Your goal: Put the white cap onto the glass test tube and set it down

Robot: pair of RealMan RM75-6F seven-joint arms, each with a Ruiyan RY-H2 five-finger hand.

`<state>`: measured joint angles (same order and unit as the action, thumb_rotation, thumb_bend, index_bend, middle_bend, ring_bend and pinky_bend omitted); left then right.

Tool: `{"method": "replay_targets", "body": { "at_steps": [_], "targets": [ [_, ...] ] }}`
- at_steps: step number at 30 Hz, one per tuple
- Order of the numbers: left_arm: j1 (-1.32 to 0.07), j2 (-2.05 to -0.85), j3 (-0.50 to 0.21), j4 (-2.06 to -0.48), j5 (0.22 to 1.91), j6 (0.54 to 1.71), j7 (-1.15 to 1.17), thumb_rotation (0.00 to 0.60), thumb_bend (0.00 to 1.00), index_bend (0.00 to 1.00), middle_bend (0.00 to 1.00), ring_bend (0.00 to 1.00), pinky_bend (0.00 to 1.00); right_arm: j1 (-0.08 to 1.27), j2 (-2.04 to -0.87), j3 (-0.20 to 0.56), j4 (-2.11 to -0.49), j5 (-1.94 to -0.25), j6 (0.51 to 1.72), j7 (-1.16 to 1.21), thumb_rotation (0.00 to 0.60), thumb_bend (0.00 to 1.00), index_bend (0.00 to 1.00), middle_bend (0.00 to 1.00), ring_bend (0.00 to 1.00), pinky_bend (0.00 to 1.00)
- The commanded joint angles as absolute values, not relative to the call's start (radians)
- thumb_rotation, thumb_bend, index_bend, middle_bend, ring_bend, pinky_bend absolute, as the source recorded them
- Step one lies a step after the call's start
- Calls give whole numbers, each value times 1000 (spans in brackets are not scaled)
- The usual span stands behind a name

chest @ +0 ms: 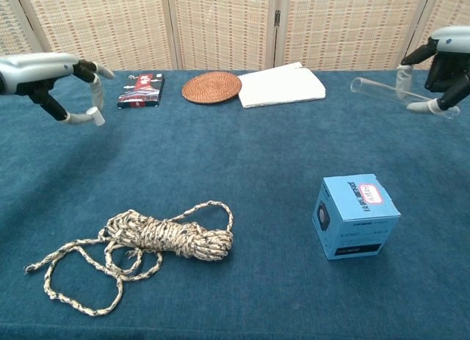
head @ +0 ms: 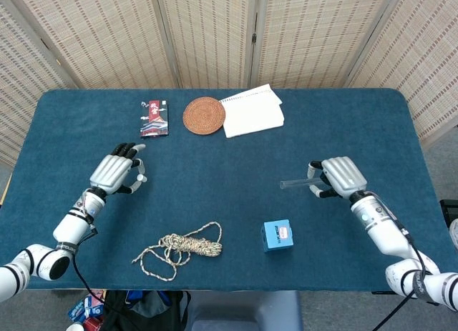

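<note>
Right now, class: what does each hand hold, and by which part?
The right hand holds the glass test tube around its middle. The left hand pinches the white cap at its fingertips.

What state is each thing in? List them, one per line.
white cap: pinched by the left hand, off the table.
glass test tube: uncapped, held roughly level by the right hand, open end toward the left hand.
rope: loosely coiled, lying on the table.
blue box: closed, standing on the table.
notebook: closed, lying flat.
woven coaster: flat on the table.
</note>
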<state>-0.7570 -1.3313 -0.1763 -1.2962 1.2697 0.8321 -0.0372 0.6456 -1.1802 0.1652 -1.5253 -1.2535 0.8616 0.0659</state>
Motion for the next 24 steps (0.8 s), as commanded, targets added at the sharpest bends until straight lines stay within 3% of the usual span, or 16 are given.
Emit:
{"method": "replay_targets", "body": {
  "at_steps": [1, 12, 24],
  "targets": [
    [-743, -1246, -230, -1414, 1238, 867, -90, 600, 421, 570, 80, 0, 0, 668, -1225, 183, -1508, -1272, 856, 107, 600, 561, 840, 1000, 1000, 1000],
    [-736, -1121, -316, -1662, 1183, 929, -113, 600, 443, 608, 105, 0, 0, 756, -1427, 232, -1383, -1333, 860, 252, 600, 579, 844, 1000, 1000, 1000],
    [-759, -1126, -350, -1814, 1173, 1023, 3, 600, 448, 614, 105, 0, 0, 808, -1600, 269, -1258, -1372, 925, 391, 600, 583, 850, 1000, 1000, 1000]
  ]
}}
